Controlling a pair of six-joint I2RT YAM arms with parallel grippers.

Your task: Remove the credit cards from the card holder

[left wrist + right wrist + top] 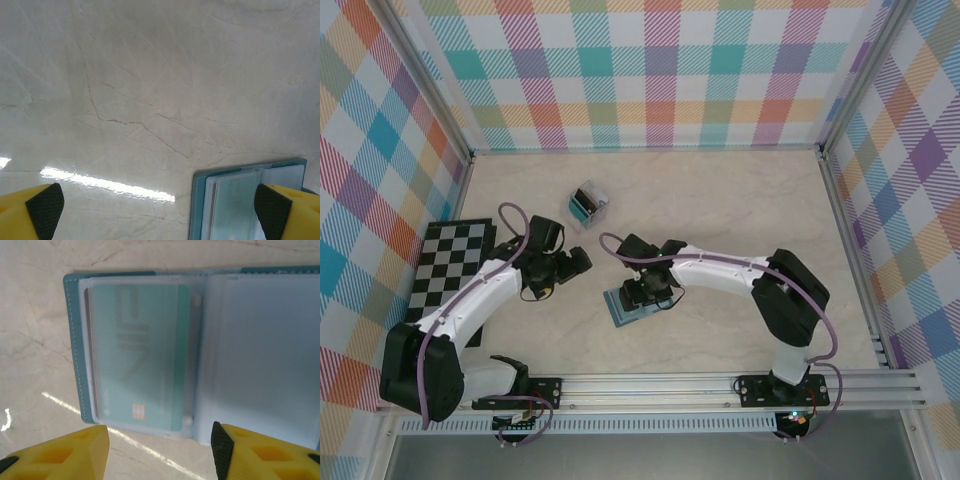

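Teal card holder point(75, 340) lies open, a mint card point(140, 355) sleeved inside.

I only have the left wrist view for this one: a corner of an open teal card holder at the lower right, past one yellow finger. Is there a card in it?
Observer: Yes. In the right wrist view a mint-green card with a chip sits inside a clear sleeve, on the panel of the card holder at the left of that view.
Operator: Where is the other arm?
Observer: In the top view the right gripper hangs over the open card holder, jaws apart, holding nothing.
Operator: Anything else nearby?
Observer: A small clear box with teal and black contents stands farther back, apart from the holder.
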